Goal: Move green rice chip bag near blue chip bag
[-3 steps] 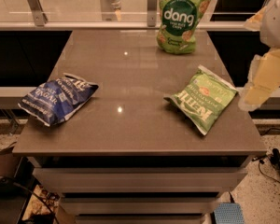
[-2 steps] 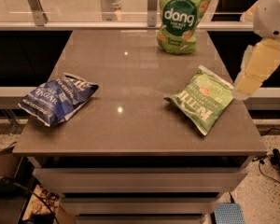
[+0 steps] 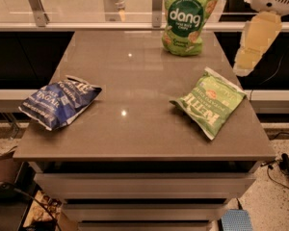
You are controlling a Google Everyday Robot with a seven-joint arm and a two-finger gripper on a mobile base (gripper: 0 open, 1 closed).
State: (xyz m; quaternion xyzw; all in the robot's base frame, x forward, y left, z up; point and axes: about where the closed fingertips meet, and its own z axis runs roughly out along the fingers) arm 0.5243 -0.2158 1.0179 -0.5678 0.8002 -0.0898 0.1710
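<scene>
the blue chip bag (image 3: 60,102) is lying crinkled at the near left of the table (image 3: 135,143), undisturbed. a lighter green flat bag (image 3: 213,102) is lying at the near right and is taking no part in the job. beyond it, off the table's right edge, the gripper (image 3: 245,61) is hanging in the air. over the last second it has been rising and travelling further back. it is wide open. the green rice chip bag (image 3: 185,18) is standing upright at the far edge, unmoved and well apart from the blue one. judgement: the approach is proceeding, with no grasp made yet.
</scene>
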